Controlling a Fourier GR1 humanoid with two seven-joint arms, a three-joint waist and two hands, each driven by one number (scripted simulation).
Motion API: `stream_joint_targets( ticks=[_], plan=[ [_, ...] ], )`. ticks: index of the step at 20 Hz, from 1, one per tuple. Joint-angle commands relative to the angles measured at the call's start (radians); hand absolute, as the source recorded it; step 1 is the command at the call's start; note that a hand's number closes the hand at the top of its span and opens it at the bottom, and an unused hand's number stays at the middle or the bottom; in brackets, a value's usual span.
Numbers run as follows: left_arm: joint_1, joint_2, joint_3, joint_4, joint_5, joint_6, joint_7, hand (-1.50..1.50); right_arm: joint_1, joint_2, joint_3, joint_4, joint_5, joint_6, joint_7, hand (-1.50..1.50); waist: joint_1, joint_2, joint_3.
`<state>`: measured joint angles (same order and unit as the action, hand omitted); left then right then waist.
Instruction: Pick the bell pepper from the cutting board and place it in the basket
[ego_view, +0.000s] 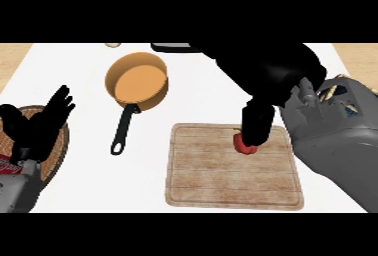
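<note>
The bell pepper (243, 144) lies on the cutting board (221, 180), near the board's far right corner. It is red and small, and only its left and lower side shows, because the thumb (256, 125) of the right hand (269, 75) comes down over it from above. The other fingers stretch away past the pepper toward the far edge and are not clamped on it.

The cutting board is pale wood with a worn grain and rounded corners, flat on the white bench (81, 190). No writing or label can be read on anything.

To the left of the board, well apart from it, stands a saucepan (137, 81) with an orange-brown bowl and a black handle pointing toward the near edge. At the far edge of the bench a small pale thing (112, 44) shows, too little of it to tell what it is.

At the left edge sits the woven basket (55, 150), round and brown. The left hand (40, 122) rests over it, fingers straight, apart and pointing up, holding nothing.
</note>
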<state>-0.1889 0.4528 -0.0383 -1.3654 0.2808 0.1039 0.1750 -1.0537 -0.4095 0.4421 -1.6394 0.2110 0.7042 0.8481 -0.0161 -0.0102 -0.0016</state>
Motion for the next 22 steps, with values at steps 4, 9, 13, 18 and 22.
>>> stream_joint_targets(
  ticks=[4,9,13,18,22],
  plan=[
    [0.017,-0.016,0.017,-0.013,-0.01,-0.003,-0.002,0.0,0.083,-0.076,-0.164,-0.158,-0.269,0.165,0.181,-1.5,-0.003,0.002,0.001],
    [0.048,-0.04,0.022,-0.025,-0.031,-0.009,-0.03,0.0,0.315,-0.13,-0.213,-0.35,-0.203,0.055,0.044,-1.5,0.006,0.006,0.002],
    [-0.005,-0.044,0.03,0.02,-0.047,-0.04,-0.013,0.0,0.417,-0.139,-0.276,-0.354,-0.132,0.084,-0.088,-1.5,0.011,0.011,0.002],
    [-0.015,-0.112,0.003,0.008,-0.087,0.006,-0.027,0.0,0.616,-0.074,-0.194,-0.417,0.111,-0.024,-0.263,-1.5,0.012,0.012,0.003],
    [-0.006,-0.063,0.045,-0.029,-0.058,-0.046,0.03,0.0,0.639,-0.066,-0.168,-0.228,0.294,-0.143,-0.514,-1.5,0.024,0.012,0.003]
  ],
)
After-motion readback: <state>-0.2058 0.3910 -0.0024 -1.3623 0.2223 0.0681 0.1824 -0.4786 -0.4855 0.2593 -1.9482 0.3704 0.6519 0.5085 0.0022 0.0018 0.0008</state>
